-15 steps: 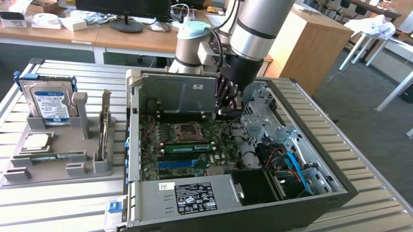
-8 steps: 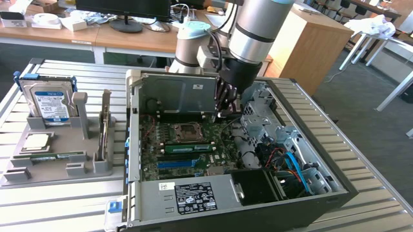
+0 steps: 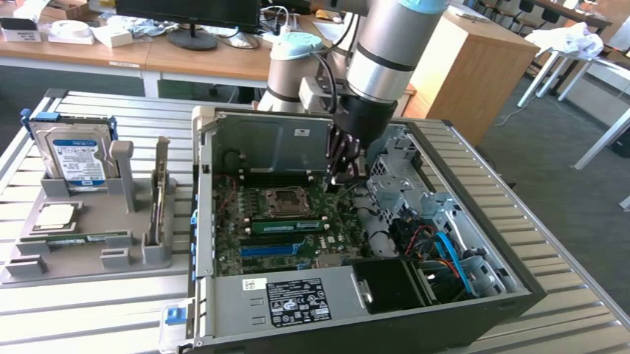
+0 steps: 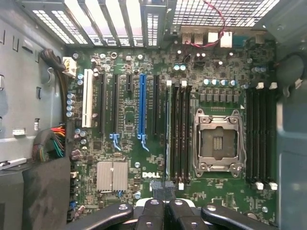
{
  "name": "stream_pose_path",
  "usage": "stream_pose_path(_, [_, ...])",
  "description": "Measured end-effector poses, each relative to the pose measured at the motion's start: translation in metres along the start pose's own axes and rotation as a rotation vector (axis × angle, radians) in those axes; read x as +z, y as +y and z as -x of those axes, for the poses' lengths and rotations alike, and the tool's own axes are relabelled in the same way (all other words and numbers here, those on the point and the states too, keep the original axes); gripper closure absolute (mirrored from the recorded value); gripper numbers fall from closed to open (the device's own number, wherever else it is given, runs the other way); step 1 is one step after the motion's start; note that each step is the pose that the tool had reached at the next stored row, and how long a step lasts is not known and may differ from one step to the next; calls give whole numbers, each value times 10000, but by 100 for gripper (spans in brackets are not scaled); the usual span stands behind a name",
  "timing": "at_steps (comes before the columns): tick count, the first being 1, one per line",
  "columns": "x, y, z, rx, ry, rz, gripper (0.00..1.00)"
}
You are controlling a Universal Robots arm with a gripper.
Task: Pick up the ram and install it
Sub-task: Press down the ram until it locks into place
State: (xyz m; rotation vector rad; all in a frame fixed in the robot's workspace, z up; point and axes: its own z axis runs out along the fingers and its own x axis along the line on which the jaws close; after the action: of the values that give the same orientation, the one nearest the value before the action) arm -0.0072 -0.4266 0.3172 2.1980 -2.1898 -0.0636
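**Ram upright in its slot, shut gripper above one end**

We find the ram [image 3: 285, 225] standing on edge in a memory slot of the motherboard [image 3: 313, 254], inside the open computer case [image 3: 258, 139]. In the wrist view the ram [image 4: 168, 134] shows as a thin green line. It sits in the slot furthest from the empty processor socket [image 4: 218, 143], with black empty slots between the two. On its other side a blue expansion slot [image 4: 142, 105] runs parallel to it.

The gripper [image 3: 337, 175] hangs inside the case above the board. In the wrist view the gripper [image 4: 163, 195] points down near one end of the ram. Its fingers [image 4: 152, 211] are pressed together with nothing between them. We cannot tell whether the tips touch the stick.

Outside the case, on the exterior view's left, a grey holder [image 3: 79, 259] rests on the slatted table [image 3: 99, 313]. It carries a blue-labelled hard drive [image 3: 71, 155], a square silver processor [image 3: 54, 216] and a green stick lying flat [image 3: 84, 237].
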Motion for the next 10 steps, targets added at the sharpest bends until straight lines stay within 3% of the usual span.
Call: stream_pose_path(10, [122,-7,0,12,224,1,90])
